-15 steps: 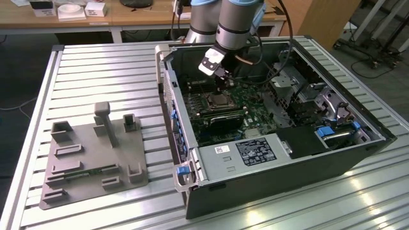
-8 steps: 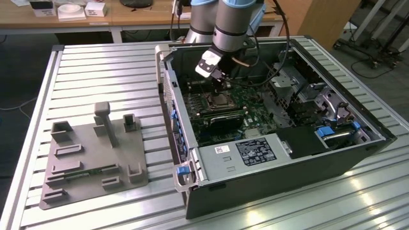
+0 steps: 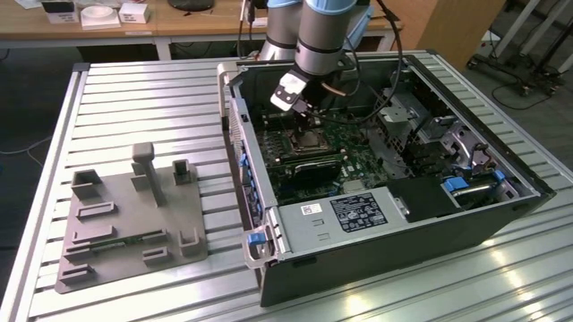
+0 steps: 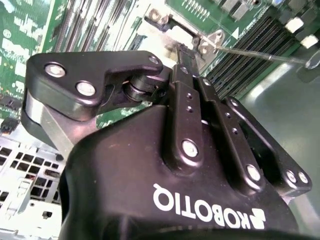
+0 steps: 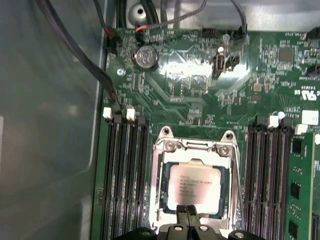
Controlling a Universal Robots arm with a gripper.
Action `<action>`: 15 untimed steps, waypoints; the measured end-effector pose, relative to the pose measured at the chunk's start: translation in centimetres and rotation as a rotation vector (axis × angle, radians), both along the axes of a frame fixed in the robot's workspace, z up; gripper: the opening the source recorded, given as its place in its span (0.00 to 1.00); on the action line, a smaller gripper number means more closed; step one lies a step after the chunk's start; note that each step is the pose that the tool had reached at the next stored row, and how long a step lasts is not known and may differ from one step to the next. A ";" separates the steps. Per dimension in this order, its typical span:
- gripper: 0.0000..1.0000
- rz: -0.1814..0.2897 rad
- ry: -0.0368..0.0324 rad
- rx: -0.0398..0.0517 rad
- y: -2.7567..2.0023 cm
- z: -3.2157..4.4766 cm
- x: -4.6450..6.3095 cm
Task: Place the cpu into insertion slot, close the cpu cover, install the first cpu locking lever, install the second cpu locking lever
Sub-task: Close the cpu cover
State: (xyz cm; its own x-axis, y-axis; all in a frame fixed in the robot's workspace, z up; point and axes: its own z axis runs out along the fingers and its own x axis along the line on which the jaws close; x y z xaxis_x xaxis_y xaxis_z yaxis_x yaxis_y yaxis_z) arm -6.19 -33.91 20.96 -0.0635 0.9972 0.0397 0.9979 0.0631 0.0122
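Note:
The cpu (image 5: pixel 195 184), a pale square chip, lies flat in the insertion slot (image 3: pixel 310 141) on the green board. The cpu cover (image 5: pixel 161 175), a silvery frame, lies down around it. In the first wrist view my gripper (image 5: pixel 189 214) is shut, with nothing seen between its fingers, and its tips are over the chip's near edge. In the second wrist view the closed fingers (image 4: pixel 186 75) point at the socket's bracket end. A thin metal locking lever (image 4: pixel 260 54) juts sideways from there. In the exterior view the gripper (image 3: pixel 307 127) hangs just above the socket inside the case.
The black computer case (image 3: pixel 403 235) lies open on a slatted metal table (image 3: pixel 143 100). Long black memory slots (image 5: pixel 125 175) flank the socket on both sides. Cables (image 5: pixel 75 50) run along the case wall. A grey fixture plate (image 3: pixel 134 215) sits at the exterior view's left.

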 end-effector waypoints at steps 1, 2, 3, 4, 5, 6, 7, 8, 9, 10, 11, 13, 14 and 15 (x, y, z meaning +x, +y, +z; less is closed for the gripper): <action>0.11 0.000 0.0000 0.0000 0.00 -0.08 -0.1; 0.11 0.000 0.0000 0.0000 0.00 -0.17 -0.1; 0.11 -0.001 0.0001 -0.0001 0.01 -0.28 -0.2; 0.11 -0.001 0.0001 -0.0001 0.02 -0.44 -0.2; 0.11 -0.001 0.0002 0.0000 0.03 -0.63 -0.2; 0.11 -0.002 0.0003 0.0000 0.04 -0.82 -0.2; 0.11 -0.002 0.0004 -0.0001 0.03 -0.95 -0.2; 0.11 -0.002 0.0006 -0.0003 0.03 -0.97 -0.2; 0.11 -0.002 0.0006 -0.0003 0.03 -0.97 -0.2; 0.11 -0.002 0.0006 -0.0004 0.03 -0.97 -0.2; 0.11 -0.002 0.0004 -0.0001 0.04 -0.95 -0.2; 0.11 -0.002 0.0002 0.0001 0.04 -0.79 -0.2; 0.11 -0.002 0.0004 -0.0001 0.04 -0.66 -0.2; 0.11 -0.002 0.0002 0.0000 0.04 -0.56 -0.2</action>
